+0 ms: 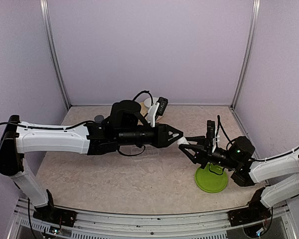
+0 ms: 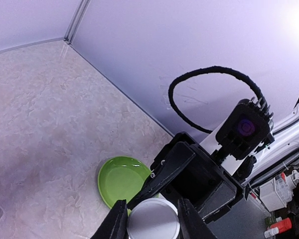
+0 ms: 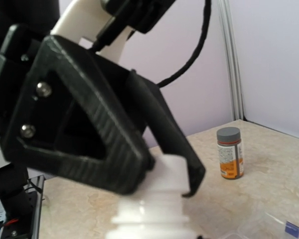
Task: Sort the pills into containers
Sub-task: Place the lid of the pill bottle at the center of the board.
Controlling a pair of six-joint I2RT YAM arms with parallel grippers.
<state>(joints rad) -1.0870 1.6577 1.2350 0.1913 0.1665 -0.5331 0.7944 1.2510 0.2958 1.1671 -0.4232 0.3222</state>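
You are at the opening step: the white bottle point(image 1: 193, 141) hangs above the table point(image 1: 139, 174), held between the two arms at the centre of the top view. No pill has reached a compartment as far as these views show.

Your left gripper point(image 1: 179, 135) is pinched onto the cap point(image 2: 153, 220), one finger on each side of the round end. Your right gripper point(image 1: 188, 148) appears to be clamped on the bottle's body from the 4 o'clock side. Its fingertips are hidden in its own wrist view, so that is a judgement from the top view.

No pills show anywhere, and I take them to be inside the bottle. The pill box point(image 3: 269, 224) lies flat on the table, at 5 o'clock in the right wrist view. In the top view I cannot make it out.

The next move calls for the cap to turn against a steady body and then lift straight away. Hold the bottle mouth-up so nothing spills, then carry it over the pill box before you tip it.

Seen from above, the green plate point(image 1: 212, 184) sits at 5 o'clock from the bottle, partly under your right arm. An orange-labelled bottle point(image 3: 230, 152) stands upright towards 10 o'clock, beside your left forearm. A white bowl point(image 1: 147, 102) sits at 11 o'clock by the back wall. The two wrists are crowded close, and that is the likeliest thing to catch.
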